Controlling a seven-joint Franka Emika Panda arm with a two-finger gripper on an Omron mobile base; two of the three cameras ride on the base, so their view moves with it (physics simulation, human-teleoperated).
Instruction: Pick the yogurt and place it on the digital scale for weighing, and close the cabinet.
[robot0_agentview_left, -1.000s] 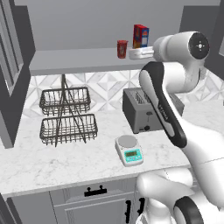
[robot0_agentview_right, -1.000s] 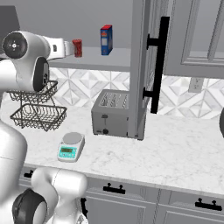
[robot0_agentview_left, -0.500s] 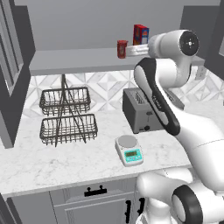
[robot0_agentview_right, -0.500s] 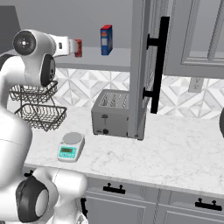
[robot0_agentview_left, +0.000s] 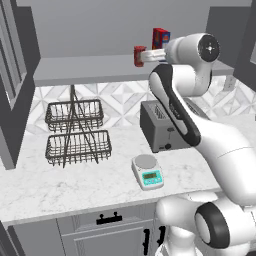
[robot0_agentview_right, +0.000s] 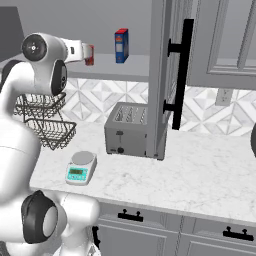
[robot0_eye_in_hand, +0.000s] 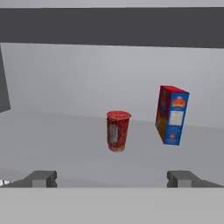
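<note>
The gripper (robot0_eye_in_hand: 112, 178) is held wide open and empty, its two dark fingertips (robot0_eye_in_hand: 43, 178) set well apart at the bottom of the hand view, with nothing between them. It is raised to the level of the cabinet shelf (robot0_agentview_left: 90, 70) and aimed at the yogurt (robot0_eye_in_hand: 117, 130), which is framed between the fingertips but is not yet reached; a stretch of bare shelf is seen between cup and fingers. In the left base view the hand is seen close in front of the yogurt (robot0_agentview_left: 138, 56).

The yogurt stands upright on the open shelf, untouched. Just beside it, a little further back, the taller red-and-blue box (robot0_eye_in_hand: 172, 114) is seen, apart from the cup and not in the line of approach.

Nothing of the task can be judged as done. The cup has not been grasped, so the step in hand is taken to be the final approach before the fingers are closed on it. The digital scale (robot0_agentview_left: 148, 171) lies on the counter (robot0_agentview_left: 60, 182) below, in front of the toaster (robot0_agentview_left: 160, 125), and its round plate is bare. The wire basket stand (robot0_agentview_left: 75, 131) stands to one side, well apart from the scale.

The cabinet (robot0_agentview_right: 162, 75) is left open: in the right base view its door is swung out edge-on, with the black handle (robot0_agentview_right: 181, 72) facing the camera. Three steps therefore remain: the grasp, the carry down to the scale, and the closing of the door.
</note>
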